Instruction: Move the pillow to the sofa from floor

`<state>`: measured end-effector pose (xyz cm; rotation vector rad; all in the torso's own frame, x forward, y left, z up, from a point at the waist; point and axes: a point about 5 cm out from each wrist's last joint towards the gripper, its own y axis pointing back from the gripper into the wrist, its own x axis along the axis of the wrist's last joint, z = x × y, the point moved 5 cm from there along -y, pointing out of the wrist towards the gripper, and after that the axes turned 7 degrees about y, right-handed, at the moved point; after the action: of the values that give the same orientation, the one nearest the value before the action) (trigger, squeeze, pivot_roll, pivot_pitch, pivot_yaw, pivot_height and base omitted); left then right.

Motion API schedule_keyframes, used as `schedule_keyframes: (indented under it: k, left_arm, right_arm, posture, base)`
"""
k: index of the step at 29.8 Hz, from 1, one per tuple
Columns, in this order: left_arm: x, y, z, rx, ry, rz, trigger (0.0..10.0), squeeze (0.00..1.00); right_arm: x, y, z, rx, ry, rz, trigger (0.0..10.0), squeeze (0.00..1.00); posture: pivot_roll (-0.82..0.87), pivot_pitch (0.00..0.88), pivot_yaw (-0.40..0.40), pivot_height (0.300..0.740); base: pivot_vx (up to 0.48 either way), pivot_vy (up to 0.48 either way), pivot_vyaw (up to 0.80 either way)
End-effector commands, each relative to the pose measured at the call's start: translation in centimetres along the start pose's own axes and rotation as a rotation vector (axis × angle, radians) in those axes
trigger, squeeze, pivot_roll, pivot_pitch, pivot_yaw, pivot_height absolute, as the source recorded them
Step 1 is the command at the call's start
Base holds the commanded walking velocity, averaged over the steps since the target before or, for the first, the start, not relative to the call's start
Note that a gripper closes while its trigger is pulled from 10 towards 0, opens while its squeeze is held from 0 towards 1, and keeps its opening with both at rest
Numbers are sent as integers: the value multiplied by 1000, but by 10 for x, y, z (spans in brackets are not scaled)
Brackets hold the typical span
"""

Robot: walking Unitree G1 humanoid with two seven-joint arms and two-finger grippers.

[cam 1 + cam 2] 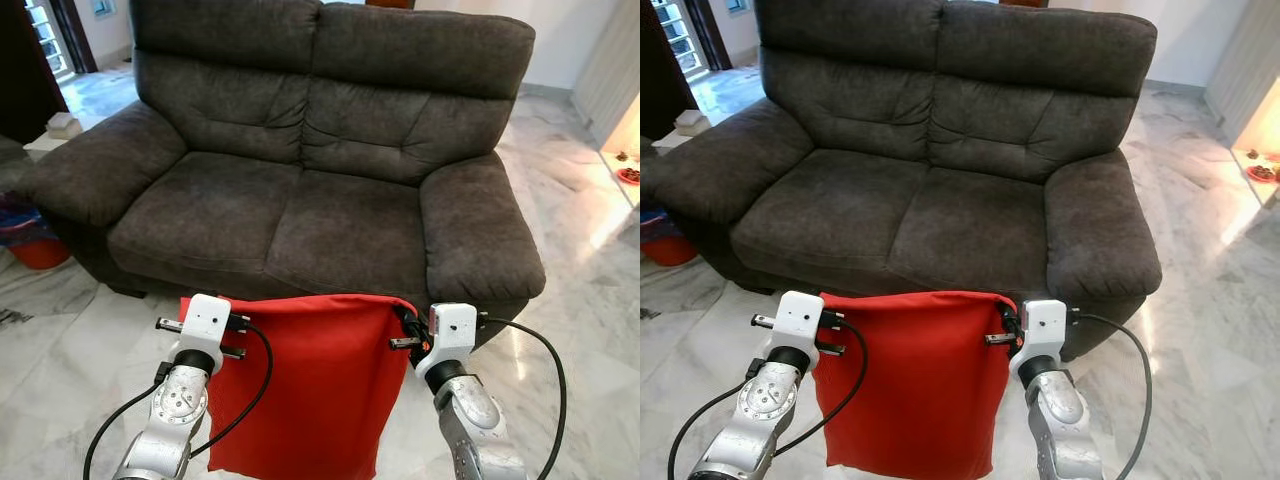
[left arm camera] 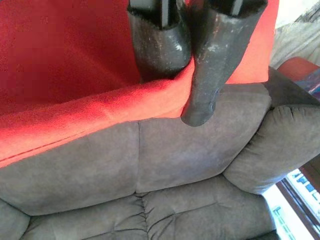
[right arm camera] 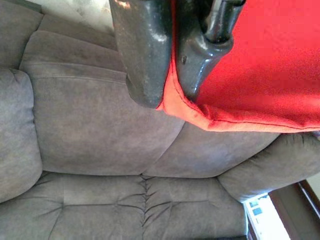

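I've got the red pillow [image 1: 300,390] up off the floor, hanging flat between my arms just in front of the sofa [image 1: 300,210], its top hem level with the front edge of the seat. My left gripper [image 2: 182,65] is pinching the upper corner on my left, both black fingers pressed onto the hem with cloth between them; my right gripper [image 3: 167,60] is doing the same at the other top corner, fingers squeezed over the seam. To do this carry well, I judge I need to keep both pinches firm and level, lift until the hanging bottom edge clears the seat front, then reach forward over the cushions before letting go, both sides together so it doesn't swing or slide back off. The grip is only on the edge fabric, so a jerk could pull it free. As for containers, an orange-red tub [image 1: 38,250] sits on the marble floor [image 1: 580,300] beside the sofa's armrest on my left; I can't tell what's in it.
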<state>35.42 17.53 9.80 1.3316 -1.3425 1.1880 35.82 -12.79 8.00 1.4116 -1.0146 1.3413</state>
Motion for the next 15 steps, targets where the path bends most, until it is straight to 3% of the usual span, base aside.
schedule_keyframes:
  k: [1, 15]
  left_arm:
    - [31, -5, -6, 11, 2, 128, 10000, 0]
    - [32, -6, -5, 6, 5, 128, 10000, 0]
  right_arm:
    - [18, -3, 4, -17, 6, 72, 10000, 0]
    - [24, -5, -8, 35, 29, 99, 10000, 0]
  posture:
    - [158, 79, -35, 740]
    - [164, 71, -39, 740]
  base:
    - [281, 0, 0]
    - [325, 0, 0]
